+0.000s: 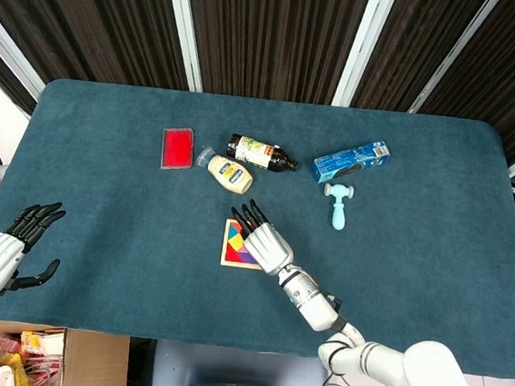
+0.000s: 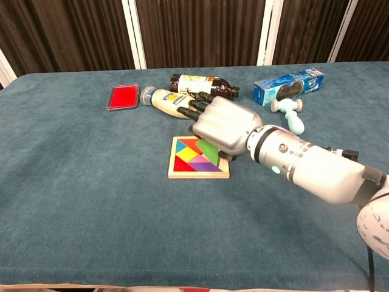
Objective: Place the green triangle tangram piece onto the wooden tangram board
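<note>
Here the right hand is pinching the flat green triangle, tilting it, tip down, over the wooden tangram board's right edge.

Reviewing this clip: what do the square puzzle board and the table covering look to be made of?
The square tangram board looks like pale unfinished wood: light tan rim, matte, with flat glossy-coloured pieces inside, probably painted wood or plastic. The teal table covering looks like short-pile fabric, felt or carpet-like: fuzzy, mottled texture, no shine.

Right hand over board; bottles behind.
</note>
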Controlling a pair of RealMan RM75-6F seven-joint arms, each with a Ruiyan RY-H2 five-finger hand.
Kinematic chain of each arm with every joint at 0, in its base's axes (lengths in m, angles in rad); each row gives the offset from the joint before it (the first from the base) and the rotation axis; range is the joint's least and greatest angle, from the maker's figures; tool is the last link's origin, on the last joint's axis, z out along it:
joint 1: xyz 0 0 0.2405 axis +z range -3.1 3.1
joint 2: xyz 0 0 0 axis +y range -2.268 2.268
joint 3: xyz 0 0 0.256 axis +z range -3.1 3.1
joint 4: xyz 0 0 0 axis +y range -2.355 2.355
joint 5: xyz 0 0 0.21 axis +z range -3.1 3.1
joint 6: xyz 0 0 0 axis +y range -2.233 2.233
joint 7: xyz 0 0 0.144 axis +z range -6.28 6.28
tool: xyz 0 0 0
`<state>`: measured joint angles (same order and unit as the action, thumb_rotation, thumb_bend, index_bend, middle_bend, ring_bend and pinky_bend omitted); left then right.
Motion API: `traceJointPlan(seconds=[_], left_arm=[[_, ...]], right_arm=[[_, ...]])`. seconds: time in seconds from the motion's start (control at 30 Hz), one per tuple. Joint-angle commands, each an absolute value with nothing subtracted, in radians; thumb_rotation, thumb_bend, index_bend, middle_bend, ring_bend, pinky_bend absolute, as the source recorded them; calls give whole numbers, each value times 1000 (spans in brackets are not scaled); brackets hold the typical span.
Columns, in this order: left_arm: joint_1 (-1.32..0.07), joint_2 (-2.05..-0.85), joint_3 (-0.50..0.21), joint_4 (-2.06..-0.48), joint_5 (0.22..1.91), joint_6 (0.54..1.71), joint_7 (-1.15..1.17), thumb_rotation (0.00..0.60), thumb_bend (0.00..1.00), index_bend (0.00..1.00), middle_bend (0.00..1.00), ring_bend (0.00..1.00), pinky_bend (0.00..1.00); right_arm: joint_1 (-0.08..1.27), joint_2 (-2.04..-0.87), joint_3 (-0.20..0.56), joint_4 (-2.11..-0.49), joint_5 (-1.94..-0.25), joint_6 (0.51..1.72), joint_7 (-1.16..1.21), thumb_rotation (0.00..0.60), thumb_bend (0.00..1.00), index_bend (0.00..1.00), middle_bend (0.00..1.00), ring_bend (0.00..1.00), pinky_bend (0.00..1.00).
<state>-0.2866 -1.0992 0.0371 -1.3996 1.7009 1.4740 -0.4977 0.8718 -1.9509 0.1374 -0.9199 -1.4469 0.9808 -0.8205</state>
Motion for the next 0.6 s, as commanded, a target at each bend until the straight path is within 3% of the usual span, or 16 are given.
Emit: traceJointPlan(seconds=[0.03, 0.6], left_arm=[[-287, -1098, 37, -1400, 1701, 1473, -499, 600, 456, 0, 0, 0, 0], [-292, -1099, 37, -1400, 1701, 1470, -500, 600, 457, 0, 0, 0, 0]], right_arm=[[868, -1949, 135, -928, -1445, 984, -827, 600, 438, 570, 0, 0, 0], [855, -1941, 125, -959, -1430, 981, -857, 600, 438, 558, 0, 0, 0]])
